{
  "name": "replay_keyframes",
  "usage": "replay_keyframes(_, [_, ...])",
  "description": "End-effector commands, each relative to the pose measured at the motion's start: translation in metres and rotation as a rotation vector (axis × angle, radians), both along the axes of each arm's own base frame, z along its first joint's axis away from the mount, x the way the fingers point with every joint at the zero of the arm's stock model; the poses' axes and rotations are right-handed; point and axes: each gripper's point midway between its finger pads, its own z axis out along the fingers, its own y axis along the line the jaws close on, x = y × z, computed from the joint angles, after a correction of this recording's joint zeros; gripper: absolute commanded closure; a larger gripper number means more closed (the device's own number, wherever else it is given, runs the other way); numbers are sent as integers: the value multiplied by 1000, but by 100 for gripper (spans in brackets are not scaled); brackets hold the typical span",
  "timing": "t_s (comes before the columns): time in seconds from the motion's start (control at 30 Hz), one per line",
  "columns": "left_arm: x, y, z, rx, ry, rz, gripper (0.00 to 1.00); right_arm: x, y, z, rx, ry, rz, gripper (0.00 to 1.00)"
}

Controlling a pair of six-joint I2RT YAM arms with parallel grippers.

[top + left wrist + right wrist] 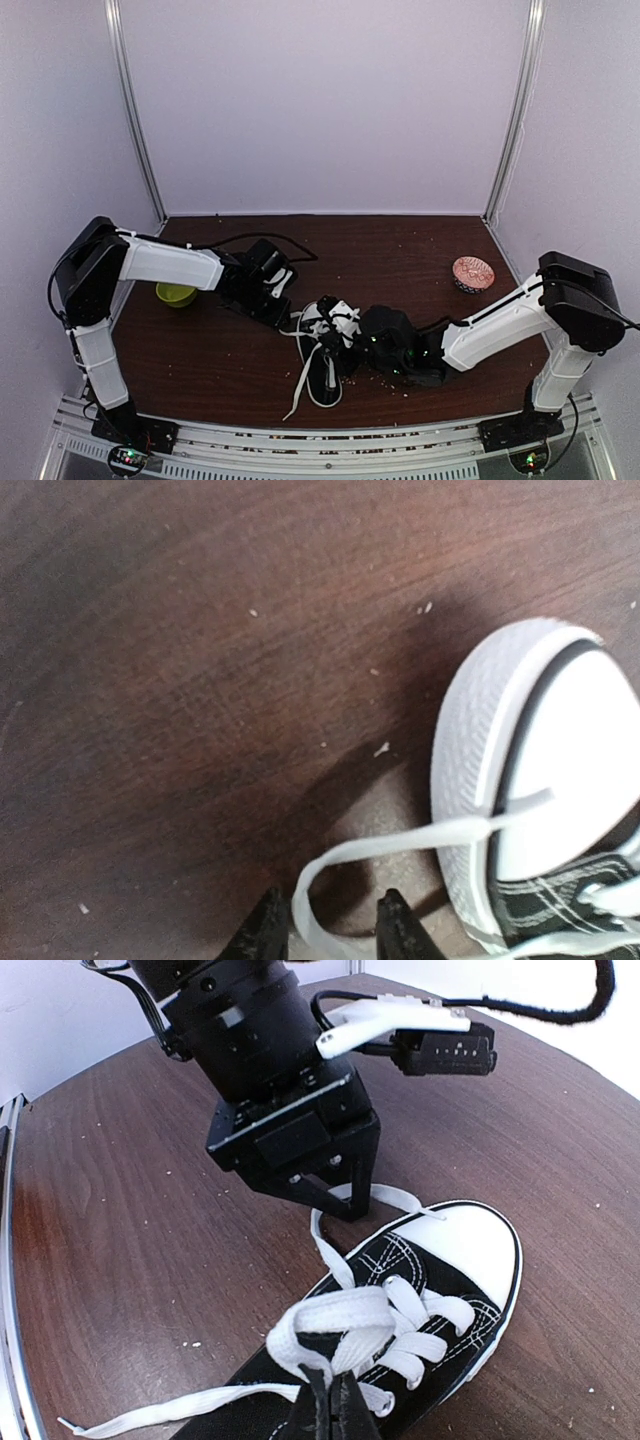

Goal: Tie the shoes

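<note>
Black-and-white arms reached inward from both sides of the wooden table (400,250), meeting at its near middle. The right arm lay low and stretched to the left, its gripper (333,1410) over the shoe (325,380). Its fingers were nearly together above the tongue, just behind the bunched laces (345,1325). Whether they pinched a lace could not be told. The shoe lay near the front edge with its toe pointing away from the bases, and one loose lace end (300,388) trailed off its left side onto the wood.

At the left side of the toe cap (570,760), the left arm reached down to the table. Its gripper (325,935) was parted, with a lace loop (310,880) running from the toe and passing between the fingers (265,932), close to one of them.

Farther back, a green bowl (176,293) sat under the left forearm, and a pink patterned bowl (472,273) stood at the far right, well apart from the shoe. What either held could not be told.
</note>
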Motion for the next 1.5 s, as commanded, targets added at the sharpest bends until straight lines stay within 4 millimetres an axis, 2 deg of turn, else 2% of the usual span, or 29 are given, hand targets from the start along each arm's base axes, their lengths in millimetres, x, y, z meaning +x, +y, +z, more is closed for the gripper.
replay_keyframes(0.0, [1,-7,-9,-9,26,-10,69,7,5,10,33,-24,-24,100])
replay_keyframes(0.13, [1,-4,-15,5,36,3,78,8,3,10,34,-23,-30,100])
replay_keyframes(0.27, [2,1,-19,21,32,32,99,8,2,9,33,-23,-34,100])
replay_keyframes(0.3, [4,3,-17,23,18,50,100,9,2,9,34,-23,-35,100])
replay_keyframes(0.4, [14,11,4,-4,-67,131,100,9,2,10,35,-22,-40,100])
replay_keyframes(0.47, [20,21,30,-27,-138,210,100,11,0,11,39,-20,-48,100])
replay_keyframes(0.53, [16,31,58,-77,-196,289,100,10,-2,14,51,-20,-50,100])
replay_keyframes(0.63, [-12,16,100,-274,-260,296,100,12,-3,17,72,3,-51,100])
replay_keyframes(0.7, [-39,-3,121,-390,-253,245,100,12,-1,16,83,26,-37,100])
replay_keyframes(0.73, [-58,-18,132,-436,-249,189,100,14,0,17,89,36,-33,100])
replay_keyframes(0.77, [-73,-27,137,-458,-239,153,100,15,1,17,95,49,-29,100])
replay_keyframes(0.9, [-119,-48,134,-509,-126,126,100,21,4,17,113,106,-15,100])
replay_keyframes(1.0, [-152,-73,132,-615,-30,81,100,23,8,17,127,142,-1,100])
replay_keyframes(1.07, [-171,-93,137,-674,12,13,100,24,9,17,138,162,12,100])
replay_keyframes(1.17, [-190,-110,134,-664,36,-65,100,19,17,17,147,195,48,100])
replay_keyframes(1.3, [-195,-104,120,-606,42,-78,100,8,32,18,175,262,105,100])
replay_keyframes(1.47, [-186,-68,125,-538,-46,-35,100,-2,38,22,174,285,106,100])
